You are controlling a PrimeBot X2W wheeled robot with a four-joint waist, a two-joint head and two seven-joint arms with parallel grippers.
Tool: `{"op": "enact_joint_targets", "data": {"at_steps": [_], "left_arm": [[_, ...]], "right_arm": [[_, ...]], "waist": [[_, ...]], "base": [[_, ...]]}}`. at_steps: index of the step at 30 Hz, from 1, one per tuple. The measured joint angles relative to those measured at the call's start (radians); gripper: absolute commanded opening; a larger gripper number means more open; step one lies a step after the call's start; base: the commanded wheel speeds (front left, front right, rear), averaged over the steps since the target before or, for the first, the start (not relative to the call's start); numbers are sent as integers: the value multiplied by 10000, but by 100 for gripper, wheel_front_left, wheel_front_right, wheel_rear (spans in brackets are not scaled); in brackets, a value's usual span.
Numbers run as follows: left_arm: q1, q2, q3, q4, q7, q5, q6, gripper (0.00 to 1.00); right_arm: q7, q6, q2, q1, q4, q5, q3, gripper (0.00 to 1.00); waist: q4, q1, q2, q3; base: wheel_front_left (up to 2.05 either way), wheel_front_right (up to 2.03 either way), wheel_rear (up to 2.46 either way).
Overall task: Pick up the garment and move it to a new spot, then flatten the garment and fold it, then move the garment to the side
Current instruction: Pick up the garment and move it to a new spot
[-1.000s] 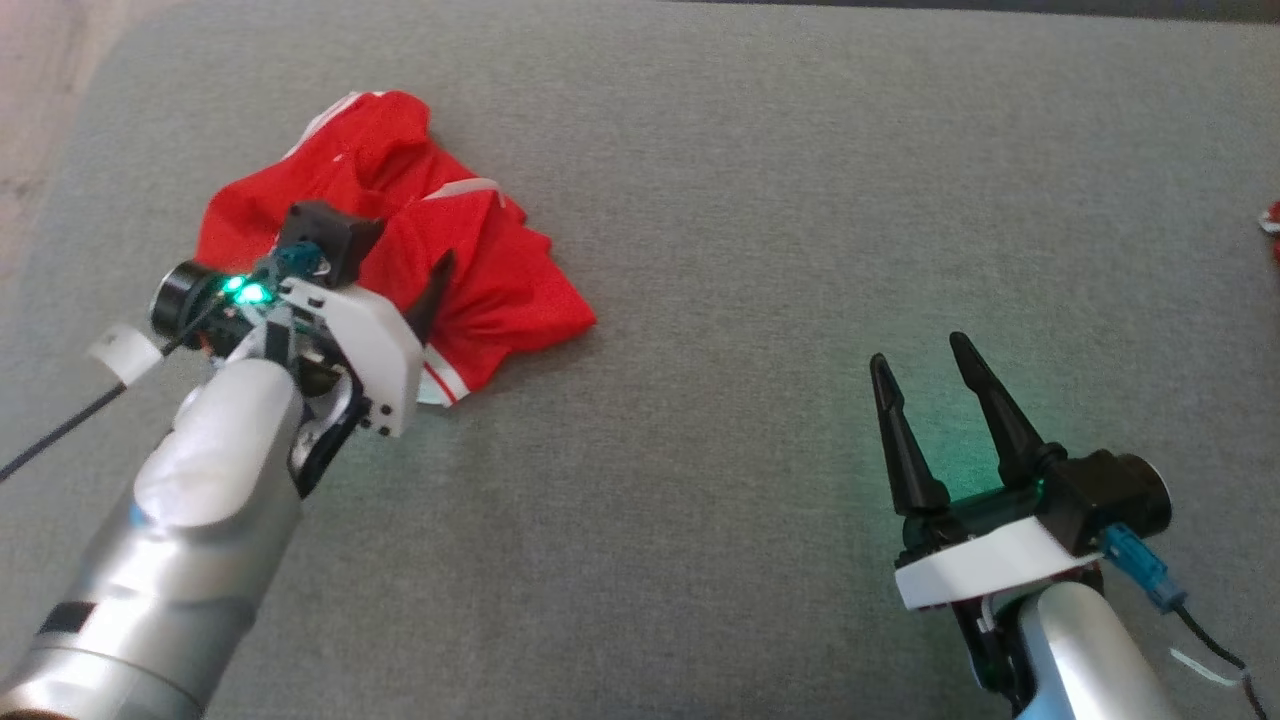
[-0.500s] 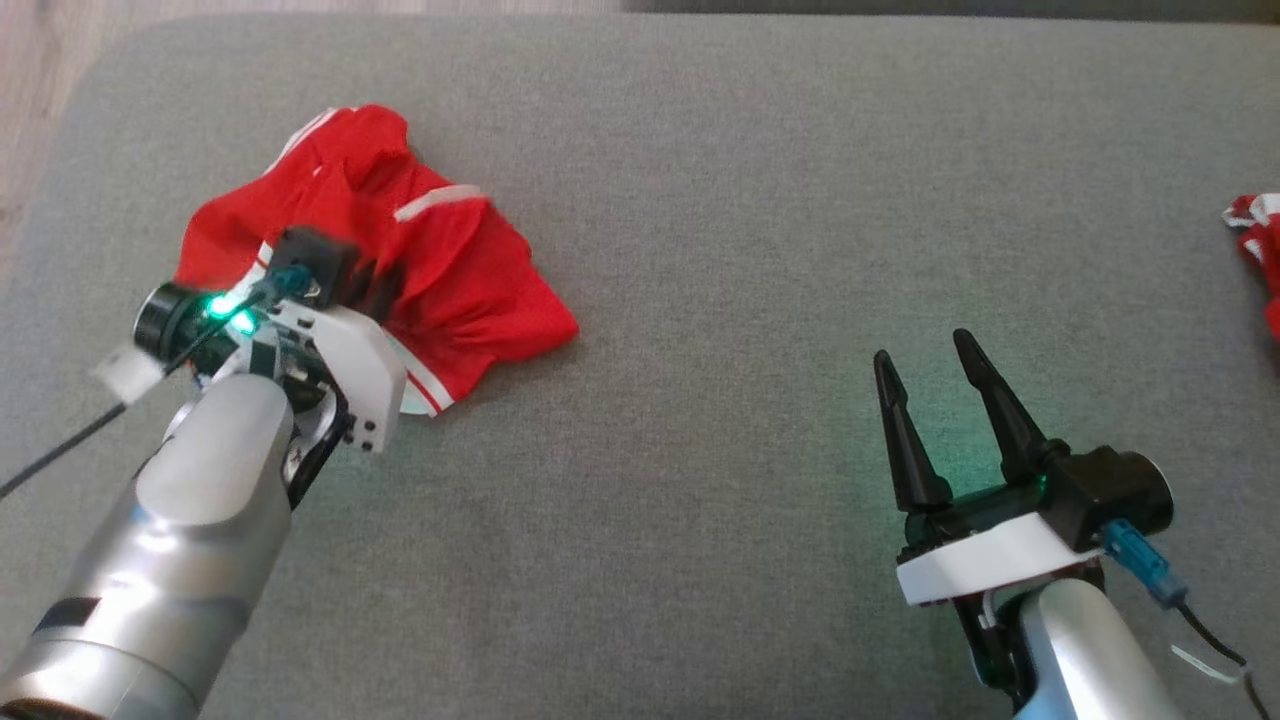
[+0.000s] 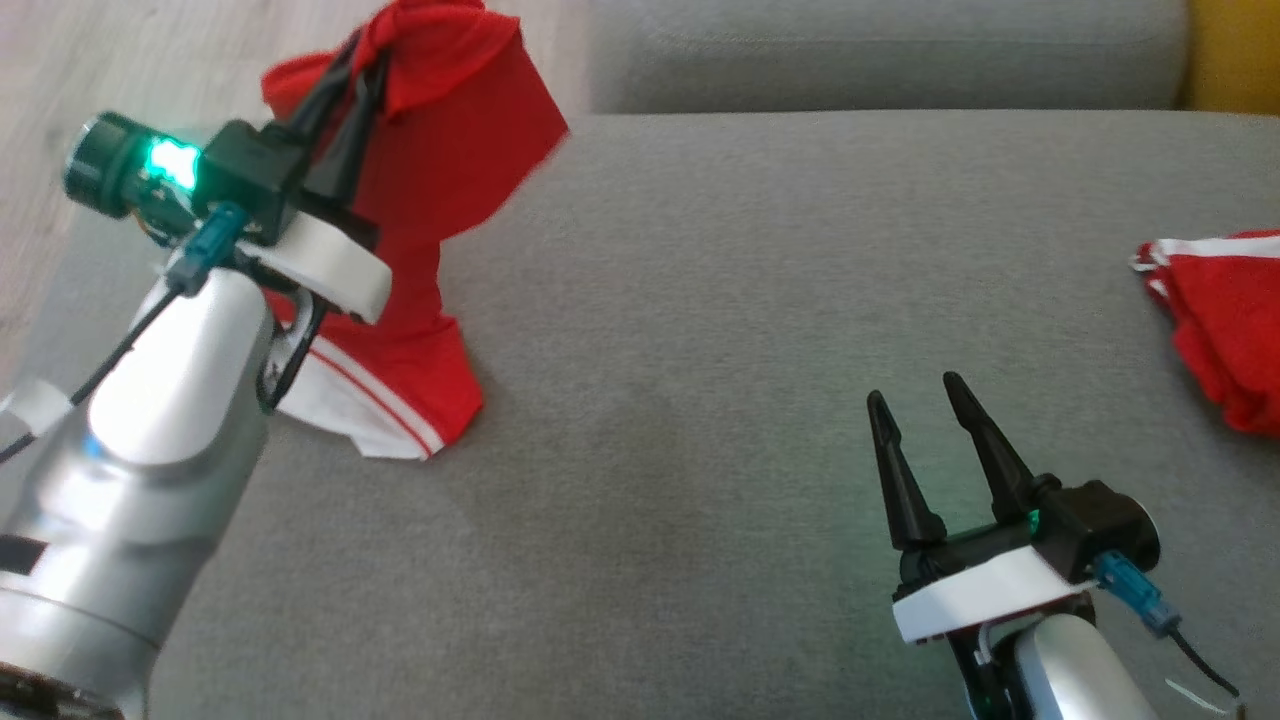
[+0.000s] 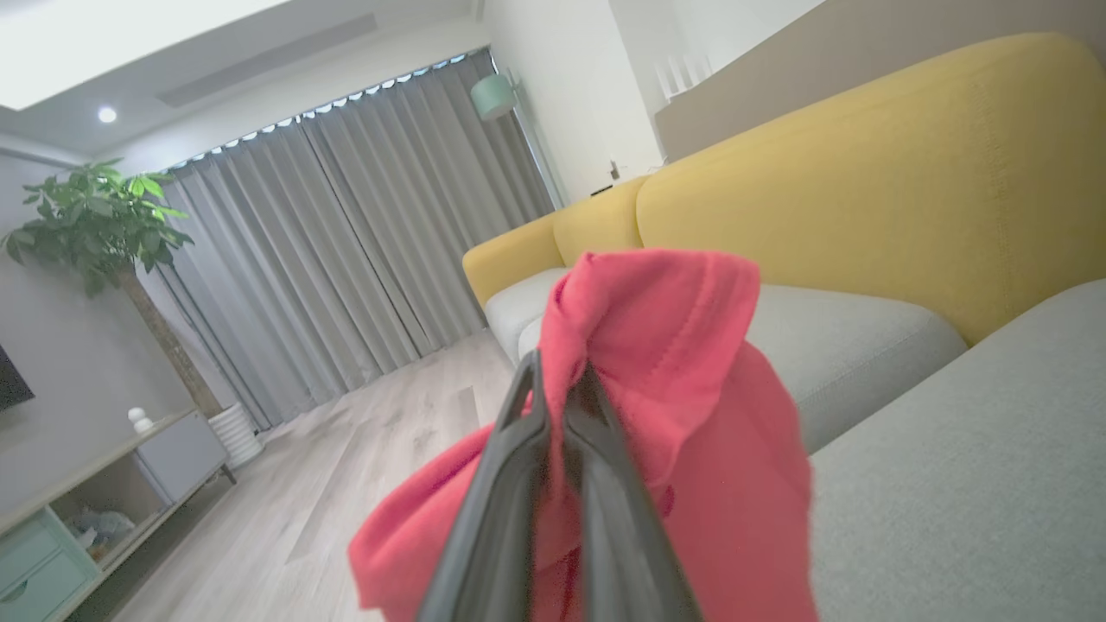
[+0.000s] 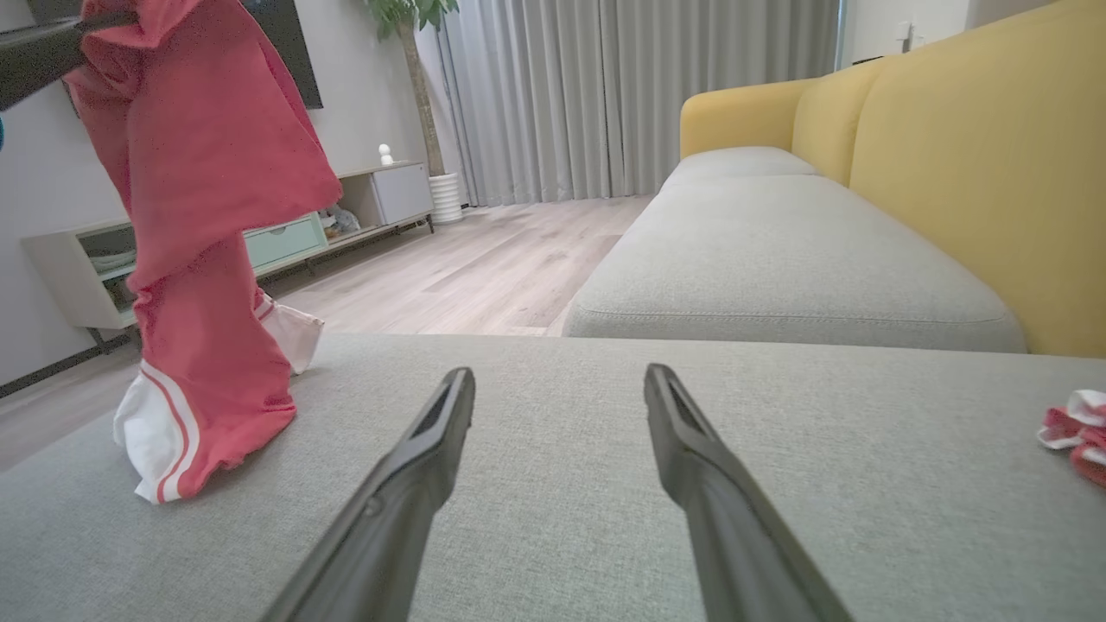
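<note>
**Q:** Where is the red garment (image 3: 440, 170)?

**A:** It hangs bunched from the left pincer (image 3: 362, 55), whose two dark fingers are clamped together on a fold at the top of the cloth. Below the pincer the fabric drops in a narrow column. Its white-striped hem rests on the grey cushion (image 3: 700, 330), under the grip and a little toward the robot.

**Q:** What has changed in the last second?

**A:** A second ago the garment lay crumpled on the cushion with the left pincer spread wide over it. Half a second ago the fingers had sunk into the fabric. Now they are closed and raised, so most of the garment is off the surface. The head camera has also tilted up and shows more of the room, but the cushion itself has not moved.

**Q:** And the other pincer?

**A:** The right pincer (image 3: 913, 392) is spread wide and holds nothing. It hovers low over bare cushion, with the garment well apart to its left. A second red-and-white cloth (image 3: 1215, 320) lies beyond it to its right.

**Q:** What does this mean for the task?

**A:** The pick-up looks secured, and carrying the garment to a new spot seems to be next. The trailing hem may drag unless the arm lifts higher.
</note>
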Motion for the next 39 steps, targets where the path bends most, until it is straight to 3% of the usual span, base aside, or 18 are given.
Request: {"op": "enact_joint_targets", "data": {"at_steps": [9,18,29,30,31,35,39], "left_arm": [[-163,441,29,-1110,633,0,217,0],[-1163,362,10,-1616,999,163,401,0],[-2174,-1068,-548,-587,1264,244,282,0],[-2276,-1258,-646,-389,1218,244,272,69],[-2370,-1434,-711,-159,1174,245,194,100],[-2560,-1912,-1018,706,920,349,54,100],[-2553,-1873,-1001,1425,479,337,25,100]], "right_arm": [[0,0,0,72,-73,282,-8,100],[0,0,0,-208,-165,550,23,100],[0,0,-2,-879,-364,1016,407,100],[0,0,0,-924,-387,1062,437,100],[0,0,-2,-941,-401,1074,454,100],[0,0,-2,-943,-418,1151,458,100],[0,0,-2,-943,-430,1145,234,100]], "waist": [[-803,1,0,-118],[-1738,3,0,388],[-3189,3,0,1211],[-3321,3,0,1294],[-3436,4,0,1369],[-3772,4,0,1626],[-3756,3,0,1652]], "base": [[0,0,0],[0,0,0],[0,0,0],[0,0,0],[0,0,0],[0,0,0],[0,0,0]]}}
